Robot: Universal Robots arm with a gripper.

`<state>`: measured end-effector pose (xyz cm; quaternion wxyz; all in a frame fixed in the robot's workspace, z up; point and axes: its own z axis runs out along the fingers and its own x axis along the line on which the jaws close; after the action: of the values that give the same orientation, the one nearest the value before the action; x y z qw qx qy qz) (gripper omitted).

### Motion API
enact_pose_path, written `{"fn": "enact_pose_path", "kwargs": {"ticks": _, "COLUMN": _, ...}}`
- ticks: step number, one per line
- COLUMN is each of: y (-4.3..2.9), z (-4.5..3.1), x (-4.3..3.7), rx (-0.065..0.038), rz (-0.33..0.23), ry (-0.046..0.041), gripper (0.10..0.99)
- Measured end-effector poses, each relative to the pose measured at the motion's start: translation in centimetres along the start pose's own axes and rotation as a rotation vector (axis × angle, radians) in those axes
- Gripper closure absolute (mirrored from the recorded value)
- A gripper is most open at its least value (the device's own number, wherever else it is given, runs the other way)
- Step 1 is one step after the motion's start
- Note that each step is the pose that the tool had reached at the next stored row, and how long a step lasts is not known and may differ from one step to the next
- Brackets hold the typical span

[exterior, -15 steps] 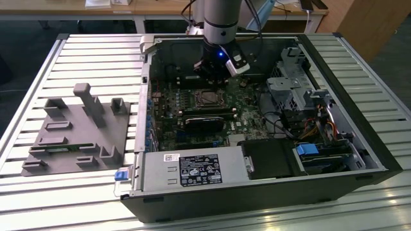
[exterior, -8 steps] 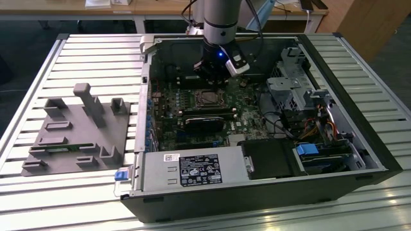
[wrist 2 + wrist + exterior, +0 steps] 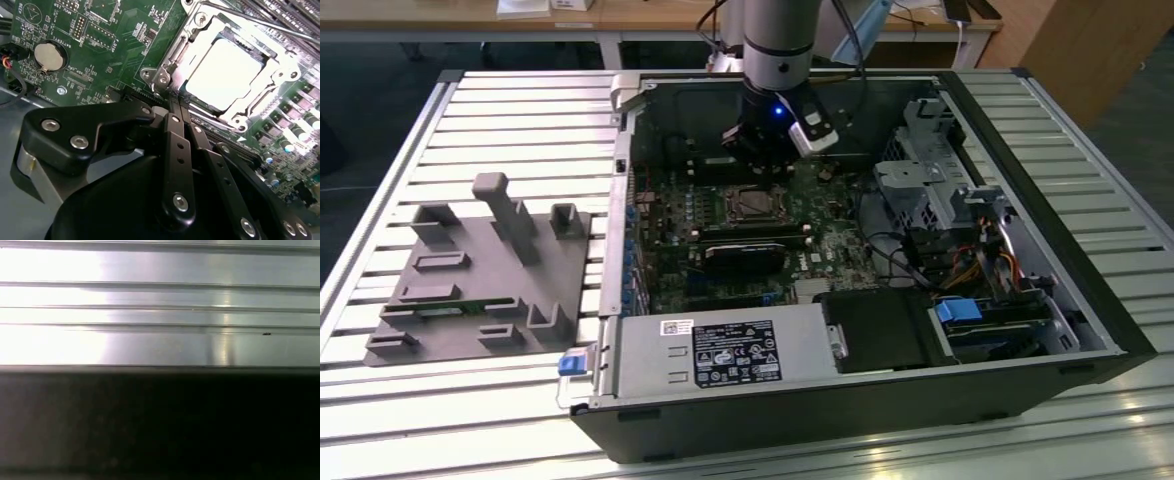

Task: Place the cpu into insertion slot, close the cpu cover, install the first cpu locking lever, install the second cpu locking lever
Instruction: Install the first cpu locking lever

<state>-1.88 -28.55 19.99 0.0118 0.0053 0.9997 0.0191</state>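
Silver-grey metal tops the cpu [image 3: 231, 75], which in the second wrist view lies flat in the insertion slot [image 3: 265, 117] on the green motherboard [image 3: 100, 45], with the cpu cover [image 3: 197, 35] framing its edges. At about seven o'clock from the chip, the gripper [image 3: 175, 102] has its black fingers [image 3: 172, 125] pressed together, holding nothing, tips just beside the socket's corner. From the exterior view, the gripper [image 3: 761, 150] hangs at twelve o'clock of the socket inside the open computer case [image 3: 1067, 330]. I judge the chip light, rigid and fragile underneath, best handled by its edges; the thin cover looks stiff and springy.
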Motion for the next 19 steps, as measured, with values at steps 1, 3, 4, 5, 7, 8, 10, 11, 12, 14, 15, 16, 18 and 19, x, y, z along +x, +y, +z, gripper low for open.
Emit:
{"fn": "enact_pose_path", "kwargs": {"ticks": 1, "y": 0.00, "z": -0.14, "x": 0.00, "rx": 0.000, "rz": 0.000, "ry": 0.0000, "gripper": 0.965}}
{"fn": "enact_pose_path", "kwargs": {"ticks": 3, "y": 0.01, "z": -0.48, "x": -0.01, "rx": 0.000, "rz": 0.000, "ry": 0.0001, "gripper": 0.965}}
{"fn": "enact_pose_path", "kwargs": {"ticks": 4, "y": 0.02, "z": -0.70, "x": -0.01, "rx": 0.000, "rz": 0.000, "ry": 0.0002, "gripper": 0.965}}
{"fn": "enact_pose_path", "kwargs": {"ticks": 5, "y": 0.03, "z": -0.92, "x": -0.02, "rx": 0.000, "rz": 0.000, "ry": 0.0001, "gripper": 0.965}}
{"fn": "enact_pose_path", "kwargs": {"ticks": 7, "y": 0.04, "z": -1.22, "x": -0.03, "rx": 0.000, "rz": 0.000, "ry": 0.0002, "gripper": 0.965}}
{"fn": "enact_pose_path", "kwargs": {"ticks": 8, "y": 0.04, "z": -1.23, "x": -0.03, "rx": 0.000, "rz": 0.000, "ry": 0.0001, "gripper": 0.965}}
{"fn": "enact_pose_path", "kwargs": {"ticks": 10, "y": 0.04, "z": -1.23, "x": -0.03, "rx": 0.000, "rz": 0.000, "ry": 0.0001, "gripper": 0.965}}
{"fn": "enact_pose_path", "kwargs": {"ticks": 11, "y": 0.01, "z": -1.24, "x": -0.03, "rx": 0.000, "rz": 0.000, "ry": 0.0001, "gripper": 0.965}}
{"fn": "enact_pose_path", "kwargs": {"ticks": 12, "y": 0.00, "z": -1.24, "x": -0.02, "rx": 0.000, "rz": 0.000, "ry": 0.0002, "gripper": 0.965}}
{"fn": "enact_pose_path", "kwargs": {"ticks": 14, "y": -0.05, "z": -1.25, "x": -0.03, "rx": 0.000, "rz": 0.000, "ry": 0.0002, "gripper": 0.965}}
{"fn": "enact_pose_path", "kwargs": {"ticks": 15, "y": -0.07, "z": -1.24, "x": -0.03, "rx": 0.000, "rz": 0.000, "ry": 0.0001, "gripper": 0.965}}
{"fn": "enact_pose_path", "kwargs": {"ticks": 16, "y": -0.10, "z": -1.25, "x": -0.03, "rx": 0.000, "rz": 0.000, "ry": 0.0002, "gripper": 0.965}}
{"fn": "enact_pose_path", "kwargs": {"ticks": 18, "y": -0.16, "z": -1.25, "x": -0.03, "rx": 0.000, "rz": 0.000, "ry": 0.0001, "gripper": 0.965}}
{"fn": "enact_pose_path", "kwargs": {"ticks": 19, "y": -0.18, "z": -1.25, "x": -0.03, "rx": 0.000, "rz": 0.000, "ry": 0.0001, "gripper": 0.965}}
